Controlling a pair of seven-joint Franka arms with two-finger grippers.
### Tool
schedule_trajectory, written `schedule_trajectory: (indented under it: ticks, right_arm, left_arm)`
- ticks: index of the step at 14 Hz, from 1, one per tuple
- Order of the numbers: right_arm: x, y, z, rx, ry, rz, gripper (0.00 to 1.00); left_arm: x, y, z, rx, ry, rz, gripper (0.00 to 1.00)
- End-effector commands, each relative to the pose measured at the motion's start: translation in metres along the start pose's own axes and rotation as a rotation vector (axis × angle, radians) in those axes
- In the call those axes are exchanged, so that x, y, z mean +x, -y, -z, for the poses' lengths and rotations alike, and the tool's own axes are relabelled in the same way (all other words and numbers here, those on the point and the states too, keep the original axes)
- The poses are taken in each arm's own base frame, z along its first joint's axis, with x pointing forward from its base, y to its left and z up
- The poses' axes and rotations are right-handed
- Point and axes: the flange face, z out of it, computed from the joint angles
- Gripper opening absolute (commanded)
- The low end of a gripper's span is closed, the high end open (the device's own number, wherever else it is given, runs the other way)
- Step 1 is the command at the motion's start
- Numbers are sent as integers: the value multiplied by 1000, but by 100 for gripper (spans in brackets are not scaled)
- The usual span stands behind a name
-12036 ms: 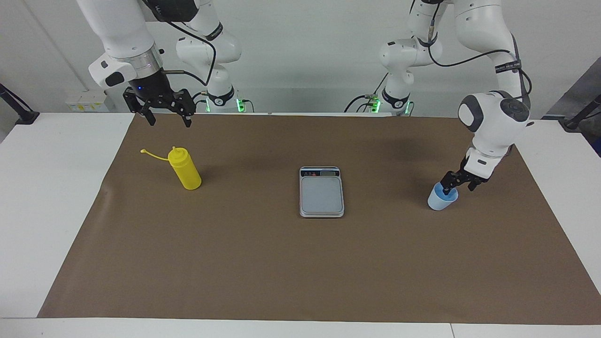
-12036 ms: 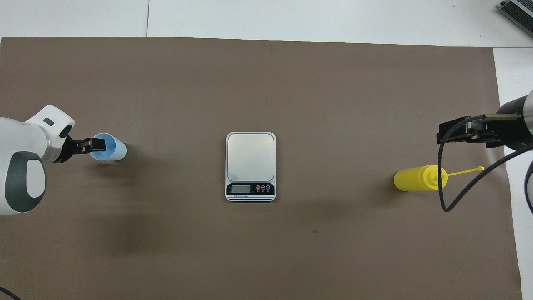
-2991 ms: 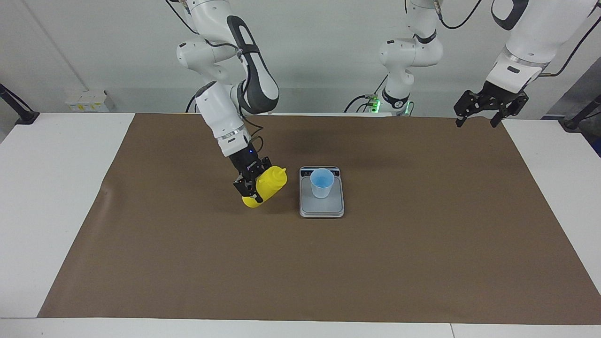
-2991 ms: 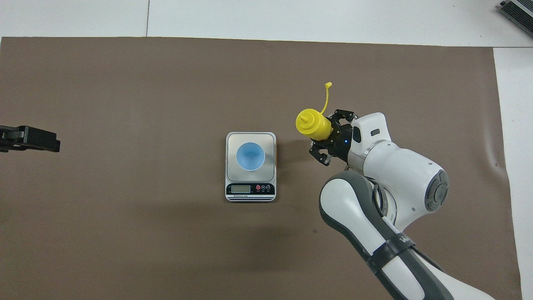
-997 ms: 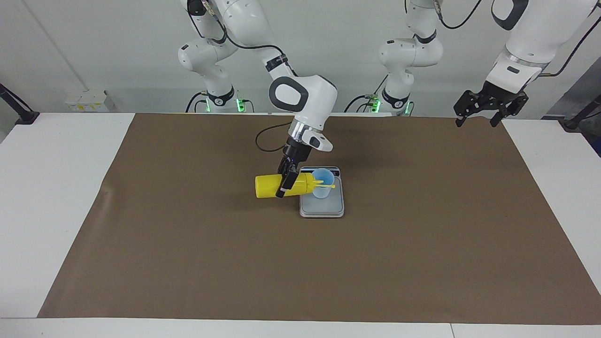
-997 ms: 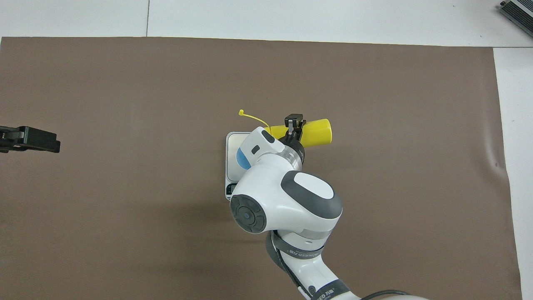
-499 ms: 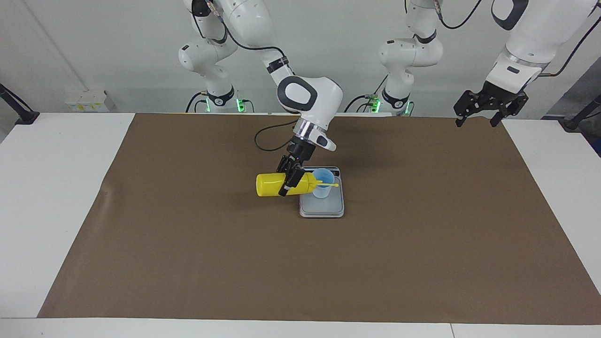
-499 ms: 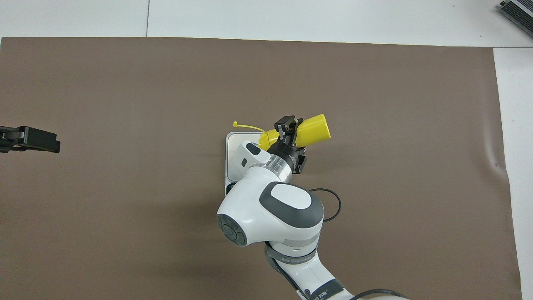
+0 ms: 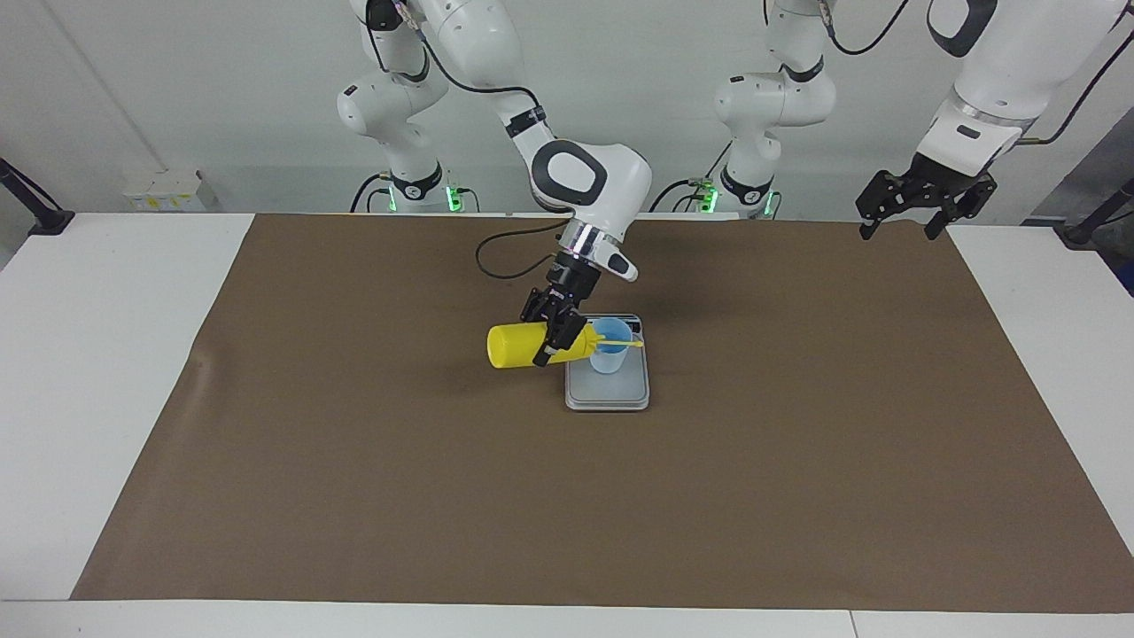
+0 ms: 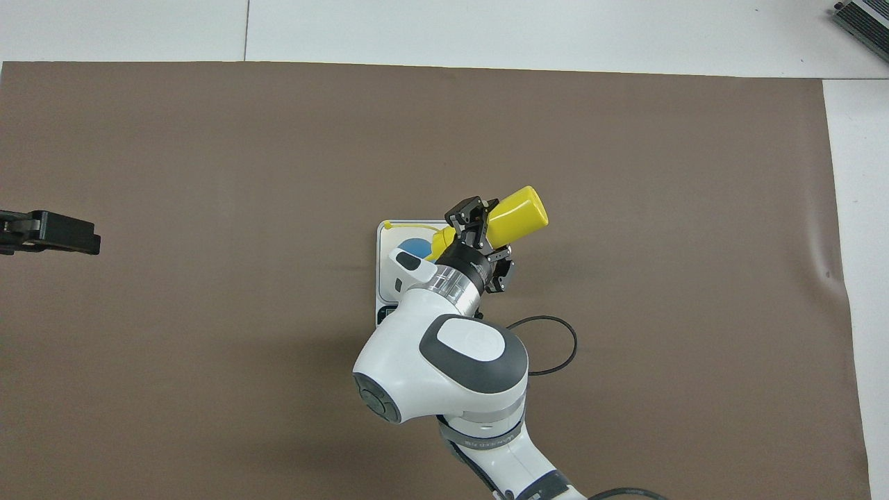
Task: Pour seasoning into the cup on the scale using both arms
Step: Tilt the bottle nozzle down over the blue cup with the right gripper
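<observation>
The yellow seasoning bottle lies almost level in the air, held at its middle by my right gripper, which is shut on it. Its nozzle end is at the rim of the pale blue cup, and its thin cap strand stretches across the cup's mouth. The cup stands on the silver-grey scale at the mat's middle. In the overhead view the bottle and right gripper partly cover the cup and scale. My left gripper waits open and empty, raised over the mat's side edge at its own end.
A brown mat covers most of the white table. A loop of black cable hangs from the right arm, over the mat nearer the robots than the scale. The left gripper's tip shows at the overhead view's edge.
The right wrist has turned a little. The bottle's base has swung up and toward the scale, and the cap strand now lies over the cup. The left arm has not moved.
</observation>
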Motion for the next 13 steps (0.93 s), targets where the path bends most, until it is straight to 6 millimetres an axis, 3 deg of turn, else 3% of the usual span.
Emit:
schedule_trajectory:
  ticks: [1, 8, 13]
  right_arm:
    - [-6, 0, 10, -36, 29, 101, 0]
    - [-14, -3, 10, -44, 38, 96, 0]
    - [-42, -15, 21, -56, 23, 40, 0]
  left_arm:
    - [-7, 4, 2, 12, 7, -4, 100]
    - [-7, 4, 2, 12, 7, -4, 100]
    - [-7, 4, 2, 12, 7, -4, 100]
